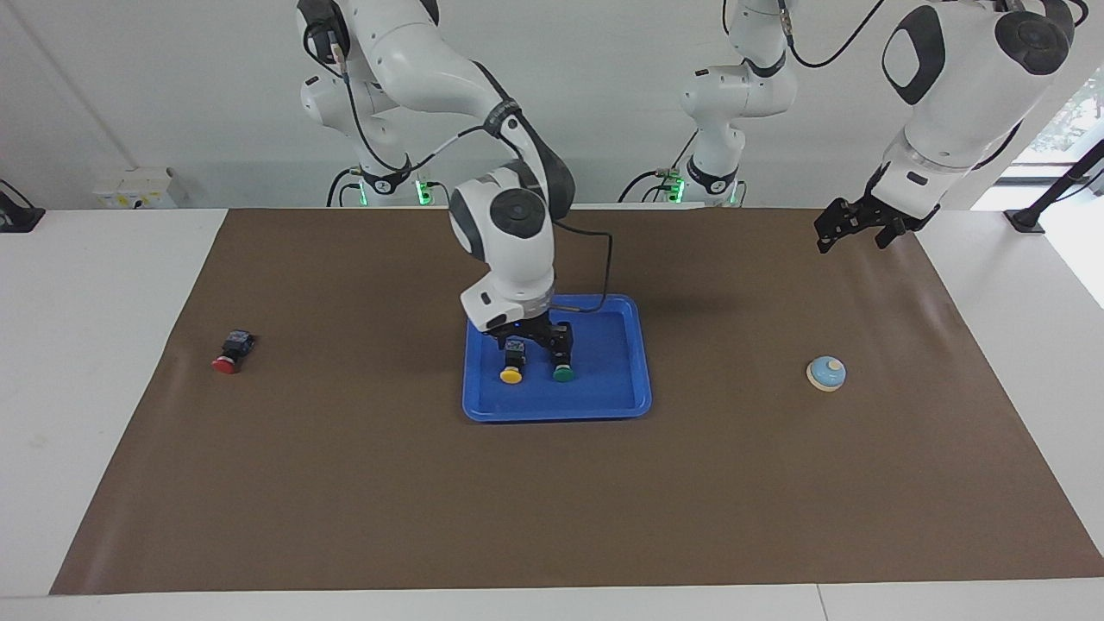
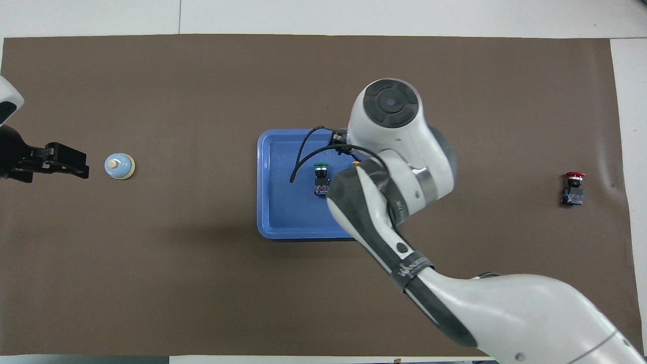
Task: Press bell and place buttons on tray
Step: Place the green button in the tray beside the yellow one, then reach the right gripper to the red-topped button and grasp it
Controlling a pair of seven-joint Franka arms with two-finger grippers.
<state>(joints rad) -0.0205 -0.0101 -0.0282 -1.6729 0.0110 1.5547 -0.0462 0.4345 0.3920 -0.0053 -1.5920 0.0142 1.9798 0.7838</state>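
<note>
The blue tray (image 1: 617,392) (image 2: 275,212) lies mid-mat. The green button (image 1: 562,373) (image 2: 320,177) lies in it. Beside it, the yellow button (image 1: 511,374) also rests on the tray floor; in the overhead view only a sliver of its cap (image 2: 356,163) shows past the arm. My right gripper (image 1: 517,343) is open above the tray, near the yellow button. The red button (image 1: 229,354) (image 2: 573,186) lies on the mat toward the right arm's end. The bell (image 1: 826,373) (image 2: 120,166) stands toward the left arm's end. My left gripper (image 1: 854,243) (image 2: 76,163) hangs open, raised over the mat beside the bell.
A brown mat (image 1: 345,483) covers most of the white table. The right arm's forearm and wrist (image 2: 394,167) hide the part of the tray toward the right arm's end in the overhead view.
</note>
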